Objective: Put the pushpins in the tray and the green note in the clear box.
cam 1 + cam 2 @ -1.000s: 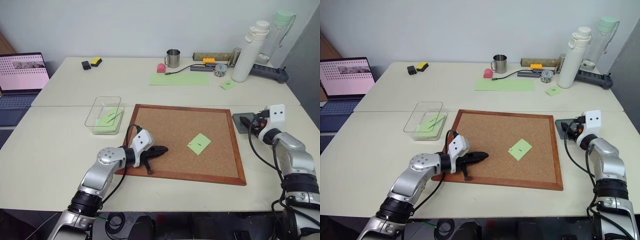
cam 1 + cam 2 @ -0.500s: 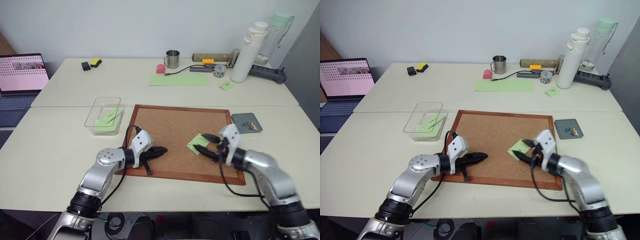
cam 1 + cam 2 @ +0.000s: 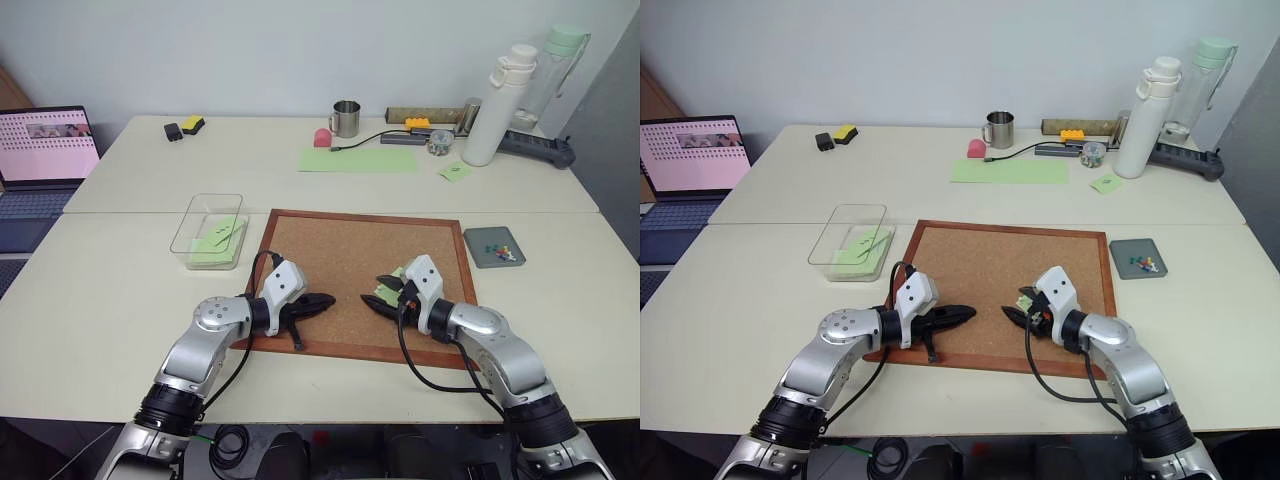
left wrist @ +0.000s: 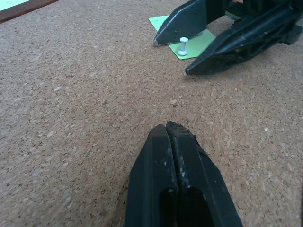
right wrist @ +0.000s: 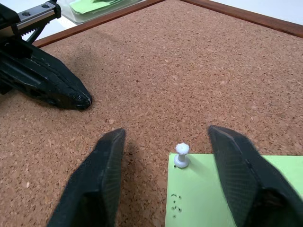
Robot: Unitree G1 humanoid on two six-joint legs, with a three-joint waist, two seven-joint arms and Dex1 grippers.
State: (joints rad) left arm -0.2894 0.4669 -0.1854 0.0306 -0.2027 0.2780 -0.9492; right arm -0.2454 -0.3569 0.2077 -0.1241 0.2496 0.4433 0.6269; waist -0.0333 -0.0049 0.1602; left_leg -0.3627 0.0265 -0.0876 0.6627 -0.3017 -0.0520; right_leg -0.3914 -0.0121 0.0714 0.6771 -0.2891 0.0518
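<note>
Now the right gripper (image 5: 163, 182) has its jaws spread around a white pushpin (image 5: 181, 155) in the green note (image 5: 222, 194); the left gripper (image 4: 169, 130) has its jaws pressed together.

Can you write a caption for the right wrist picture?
Open right claw straddles the white pushpin holding the light-green paper note to the brown corkboard.

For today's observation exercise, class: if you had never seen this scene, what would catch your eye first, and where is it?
The cork board in the middle of the table draws the eye, with both end effectors facing each other over it. The right end effector stands open around a white pushpin stuck through the green note; the left end effector is shut. To the right of the board, the grey tray holds coloured pushpins.
</note>
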